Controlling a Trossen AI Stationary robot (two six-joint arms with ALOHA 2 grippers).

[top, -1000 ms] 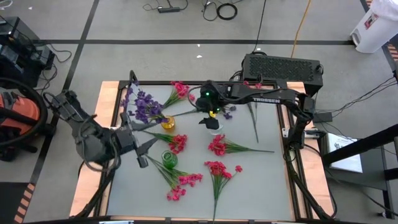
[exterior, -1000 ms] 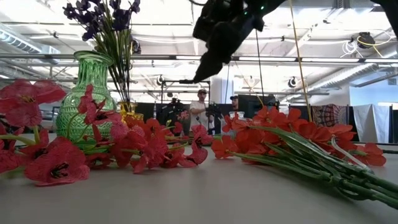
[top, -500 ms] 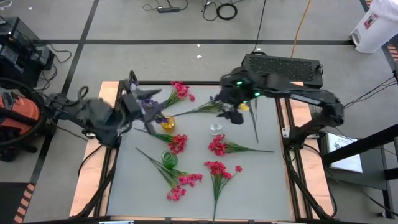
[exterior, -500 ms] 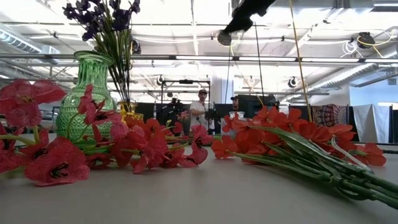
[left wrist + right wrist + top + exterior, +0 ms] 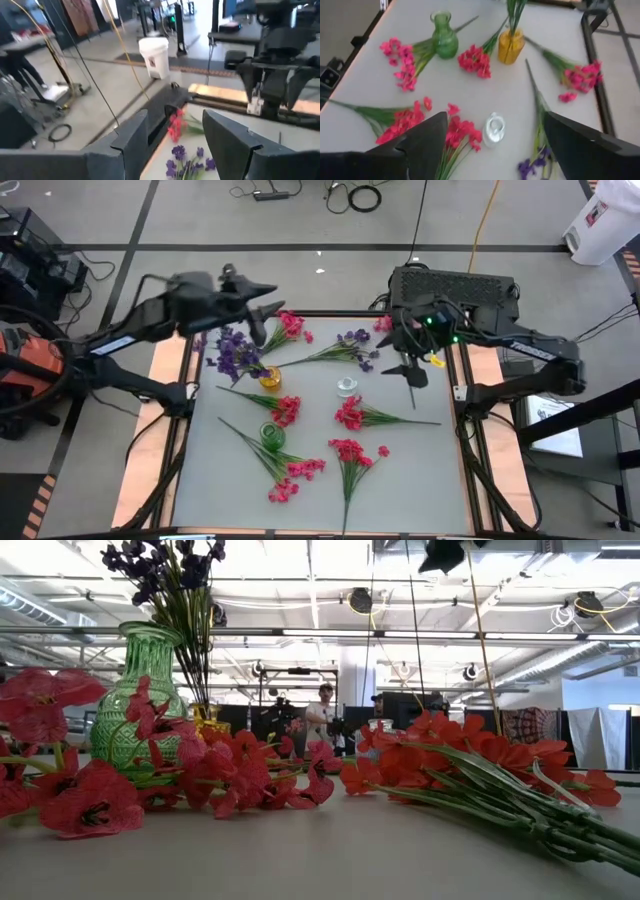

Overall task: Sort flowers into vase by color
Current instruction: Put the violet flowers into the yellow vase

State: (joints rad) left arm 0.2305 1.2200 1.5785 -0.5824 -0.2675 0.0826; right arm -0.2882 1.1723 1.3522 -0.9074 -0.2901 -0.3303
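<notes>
**Operator:** How will the sprigs handle, and where do I take hold?

**Spotter:** You should expect the flowers (image 5: 352, 416) to be very light and floppy: thin green stems, soft blossom heads that look easy to crush. I'd have you pinch the bare stem just below the leaves, not the bloom, so the stem end hangs free to go into a neck. Stems crossing one another may drag a neighbour along.

**Operator:** Where are they lying?

**Spotter:** Pink-red ones are spread over the table (image 5: 440, 470): two far by the back edge, one mid-table beside the yellow vase, one right of centre, two near the front. A loose purple sprig (image 5: 352, 342) lies far, centre-right.

**Operator:** And the vases?

**Spotter:** The yellow vase (image 5: 269, 376) at far left already holds a purple bunch. The green vase (image 5: 272, 435), nearer you, shows nothing standing in it; pink sprigs lie just beside it. A small clear vase (image 5: 346, 386) sits mid-table, apparently holding nothing.

**Operator:** My grippers?

**Spotter:** Your left gripper (image 5: 268, 305) hovers over the far-left edge, fingers spread, carrying nothing. Your right gripper (image 5: 408, 368) hangs above the far-right side, also spread wide and carrying nothing. The purple sprig looks the likeliest next pick.
</notes>
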